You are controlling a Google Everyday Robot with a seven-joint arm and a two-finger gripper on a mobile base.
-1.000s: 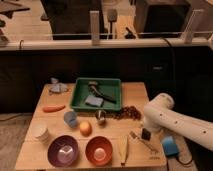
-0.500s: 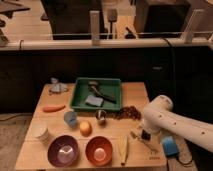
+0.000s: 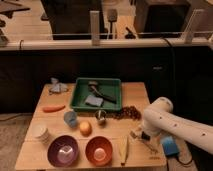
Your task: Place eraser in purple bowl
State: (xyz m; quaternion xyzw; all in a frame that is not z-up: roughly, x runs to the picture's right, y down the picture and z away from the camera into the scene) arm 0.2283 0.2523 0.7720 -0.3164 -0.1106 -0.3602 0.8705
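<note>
The purple bowl point(image 3: 62, 150) stands at the table's front left, next to the orange-brown bowl point(image 3: 98, 150). A long dark tool with a wider head, like a brush or hammer, lies in the green tray point(image 3: 114, 83) at the back, beside a grey-blue pad point(image 3: 93, 101). My white arm point(image 3: 167, 122) reaches in from the right. My gripper point(image 3: 139, 135) hangs low over the table's right front, right of the orange-brown bowl and far from the tray and the purple bowl.
A banana point(image 3: 124, 149) lies just left of the gripper and a bright blue block point(image 3: 169, 146) just right of it. Dark beads point(image 3: 129, 113), a metal cup point(image 3: 100, 116), an orange point(image 3: 85, 128), a blue cup point(image 3: 70, 118), a carrot point(image 3: 53, 108) and a white cup point(image 3: 41, 132) fill the middle and left.
The arm has sunk slightly, bringing the gripper a little lower over the table's right front. Nothing else has moved.
</note>
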